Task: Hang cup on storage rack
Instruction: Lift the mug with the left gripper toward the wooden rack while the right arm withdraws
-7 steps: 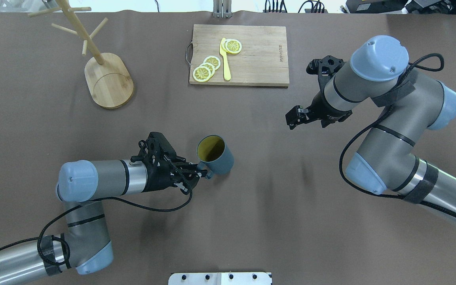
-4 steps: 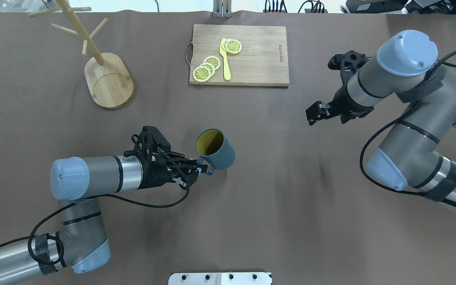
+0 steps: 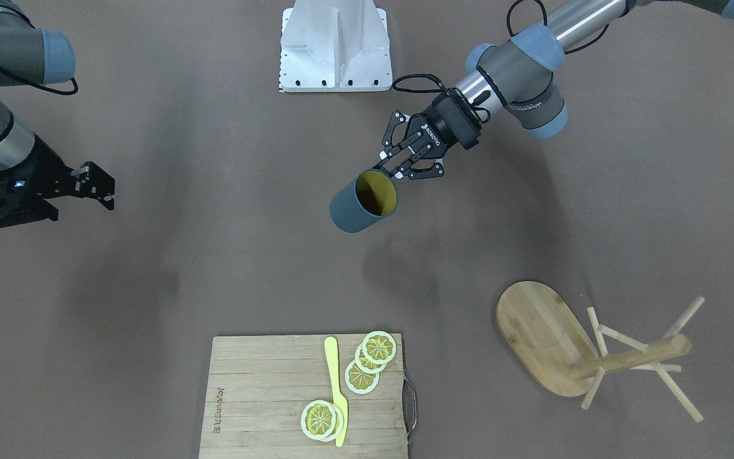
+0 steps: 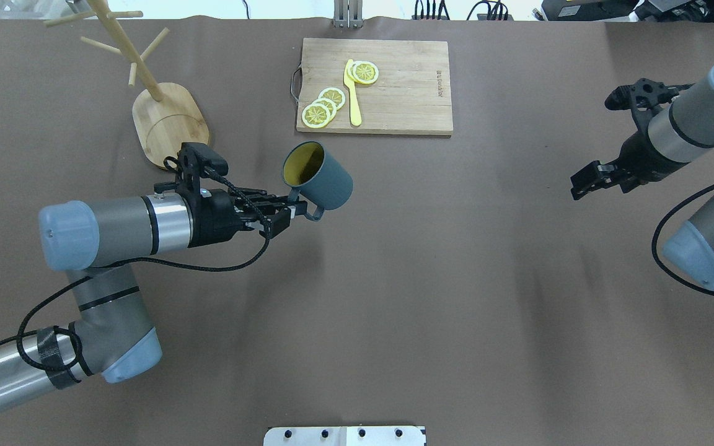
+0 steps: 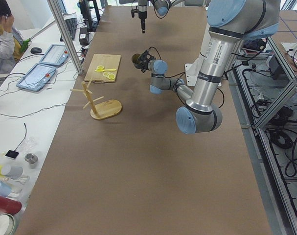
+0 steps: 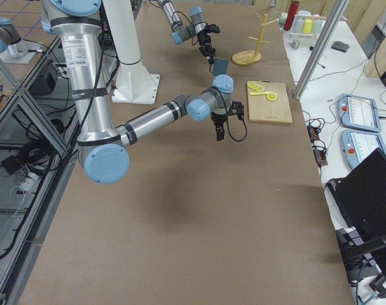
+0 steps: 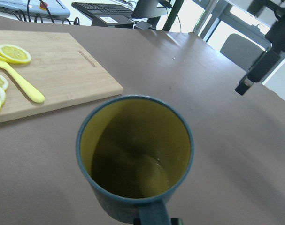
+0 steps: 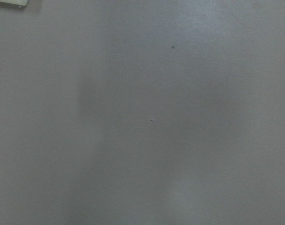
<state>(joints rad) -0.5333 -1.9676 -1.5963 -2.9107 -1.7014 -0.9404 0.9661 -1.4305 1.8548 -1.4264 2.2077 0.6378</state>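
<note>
The dark teal cup [image 4: 326, 181] with a yellow-olive inside hangs tilted above the table, left of centre. It also shows in the front view [image 3: 349, 210] and fills the left wrist view [image 7: 137, 154]. My left gripper [image 4: 293, 212] is shut on the cup's loop handle [image 4: 313, 214]. The bamboo storage rack [image 4: 171, 127] stands upright at the far left, beyond the left wrist, and its pegs are bare [image 3: 628, 357]. My right gripper [image 4: 580, 184] is open and empty, high over the table's right side, far from the cup.
A rectangular wooden cutting board [image 4: 394, 87] with lemon slices [image 4: 323, 105] and a yellow knife [image 4: 352, 93] lies at the far centre. The white robot base plate [image 3: 335, 44] sits at the near edge. The right wrist view shows only bare brown table.
My left arm has lifted the cup and carried it up and left towards the rack. My right arm has drawn back to the right.
</note>
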